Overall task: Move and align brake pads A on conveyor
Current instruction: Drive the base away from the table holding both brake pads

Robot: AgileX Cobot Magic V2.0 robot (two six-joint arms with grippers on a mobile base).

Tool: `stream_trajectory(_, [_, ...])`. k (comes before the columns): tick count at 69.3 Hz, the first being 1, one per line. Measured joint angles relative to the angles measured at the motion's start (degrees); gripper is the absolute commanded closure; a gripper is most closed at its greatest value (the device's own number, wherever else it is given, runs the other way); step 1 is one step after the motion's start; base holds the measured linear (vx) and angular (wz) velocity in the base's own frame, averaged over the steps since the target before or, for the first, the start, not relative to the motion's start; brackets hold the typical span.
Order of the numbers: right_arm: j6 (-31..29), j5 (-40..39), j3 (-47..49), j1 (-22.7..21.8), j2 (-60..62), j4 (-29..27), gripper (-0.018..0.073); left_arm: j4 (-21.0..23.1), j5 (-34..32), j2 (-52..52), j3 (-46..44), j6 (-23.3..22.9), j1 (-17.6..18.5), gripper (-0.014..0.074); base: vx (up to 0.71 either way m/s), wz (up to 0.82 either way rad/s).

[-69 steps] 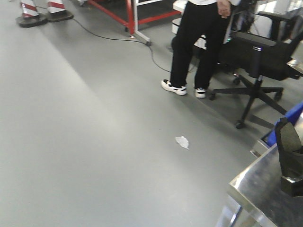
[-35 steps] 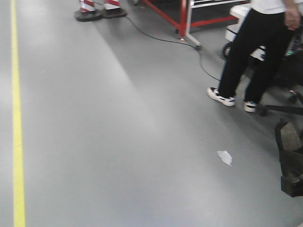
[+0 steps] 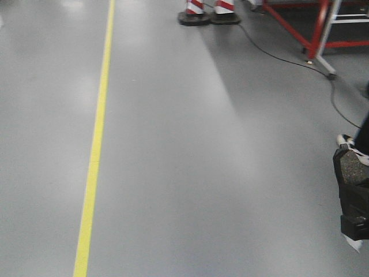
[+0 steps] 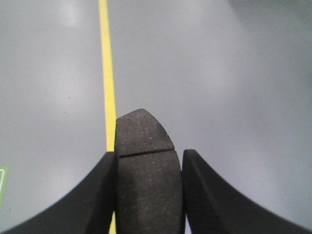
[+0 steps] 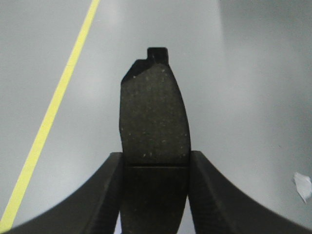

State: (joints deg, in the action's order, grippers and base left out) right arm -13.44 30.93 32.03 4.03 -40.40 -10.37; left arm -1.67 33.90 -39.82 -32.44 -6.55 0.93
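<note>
Left gripper (image 4: 148, 154): jaws clamped on first brake pad (image 4: 144, 131), projecting toward 12 o'clock. Right gripper (image 5: 156, 155): jaws clamped on second brake pad (image 5: 154, 109). Grey floor (image 4: 224, 73) with yellow line (image 4: 107, 73) beneath.

A grey floor (image 3: 202, 144) fills the front view. A yellow line (image 3: 95, 144) runs down its left side from top to bottom. Two red-and-white striped cones (image 3: 194, 10) stand side by side on black bases at top centre. A red metal frame (image 3: 317, 29) sits upper right, and a black cable (image 3: 277, 55) trails past its foot. A white shoe (image 3: 346, 140) shows at the right edge. A white scrap (image 5: 303, 185) lies lower right in the right wrist view.
</note>
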Motion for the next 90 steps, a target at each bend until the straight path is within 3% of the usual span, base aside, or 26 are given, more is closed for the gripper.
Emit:
stream_trajectory(34, [0.00, 0.00, 0.00, 0.00, 0.00, -0.03, 0.0476, 0.00, -0.01, 0.00, 0.00, 0.00, 0.00, 0.0468, 0.21, 0.24])
stream_trajectory(90, [0.00, 0.00, 0.00, 0.00, 0.00, -0.07, 0.0476, 0.00, -0.01, 0.00, 0.00, 0.00, 0.00, 0.0468, 0.41, -0.07])
